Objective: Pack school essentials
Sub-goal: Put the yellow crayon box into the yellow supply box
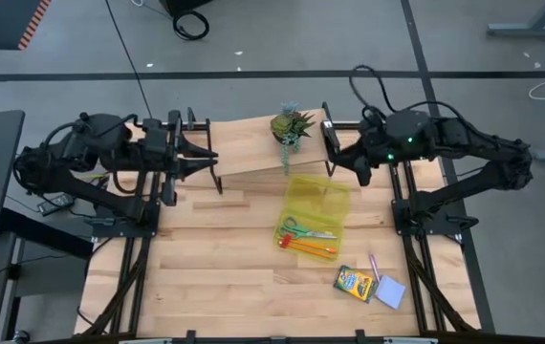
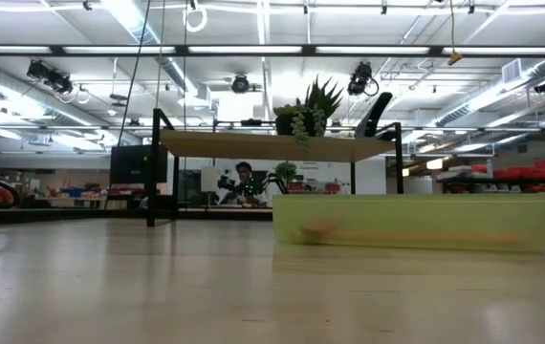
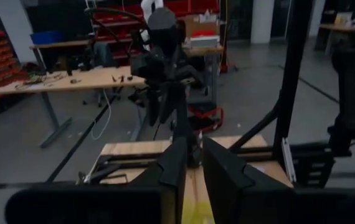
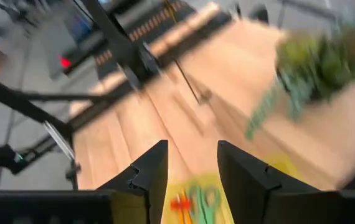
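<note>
Packing had barely begun: the scissors [image 1: 296, 229] and pencils [image 1: 313, 250] lay in the pouch [image 1: 325, 196]. Both arms hovered far back, the left gripper [image 1: 213, 160] and right gripper [image 1: 334, 161] each with jaws slightly spread and empty. Next came the crayon box [image 1: 355, 283].

Green-handled scissors [image 1: 296, 229] and two orange pencils [image 1: 313, 250] lie flat, side by side, inside the translucent yellow pouch [image 1: 334, 196] (the pencils nearer its front edge). Well apart on the counter [image 1: 206, 272], the yellow-green crayon box [image 1: 355, 283], thin pink pen [image 1: 375, 265] and pale blue square notepad [image 1: 390, 291] sit clustered together.
</note>
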`<state>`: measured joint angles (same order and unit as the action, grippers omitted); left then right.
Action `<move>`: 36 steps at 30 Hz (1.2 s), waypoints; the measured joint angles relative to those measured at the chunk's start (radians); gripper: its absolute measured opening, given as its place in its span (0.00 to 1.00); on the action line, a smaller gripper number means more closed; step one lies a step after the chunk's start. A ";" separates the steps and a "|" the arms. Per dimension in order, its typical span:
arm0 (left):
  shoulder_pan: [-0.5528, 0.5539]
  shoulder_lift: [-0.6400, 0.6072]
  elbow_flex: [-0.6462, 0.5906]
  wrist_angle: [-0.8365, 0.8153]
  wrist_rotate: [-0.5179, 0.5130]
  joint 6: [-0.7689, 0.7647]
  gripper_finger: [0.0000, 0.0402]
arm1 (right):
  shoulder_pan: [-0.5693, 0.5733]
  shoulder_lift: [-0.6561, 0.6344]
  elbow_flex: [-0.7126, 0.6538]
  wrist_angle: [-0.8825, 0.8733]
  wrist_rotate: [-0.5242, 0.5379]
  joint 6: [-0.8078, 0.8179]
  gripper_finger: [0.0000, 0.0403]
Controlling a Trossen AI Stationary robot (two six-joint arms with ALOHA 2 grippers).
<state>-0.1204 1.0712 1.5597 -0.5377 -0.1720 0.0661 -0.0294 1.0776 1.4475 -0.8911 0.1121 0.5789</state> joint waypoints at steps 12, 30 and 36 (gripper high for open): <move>0.000 -0.006 0.000 -0.100 -0.027 0.007 0.16 | 0.104 0.034 0.000 -0.285 0.025 0.088 0.36; 0.000 -0.007 0.000 -0.193 -0.045 0.010 0.14 | 0.313 0.168 -0.001 -0.447 -0.034 0.298 0.71; 0.000 -0.007 0.000 -0.208 -0.045 0.019 0.11 | 0.394 0.219 -0.001 -0.494 -0.006 0.361 0.84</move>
<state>-0.1207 1.0641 1.5597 -0.7453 -0.2169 0.0854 0.3644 1.2969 1.4464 -1.3852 0.1059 0.9399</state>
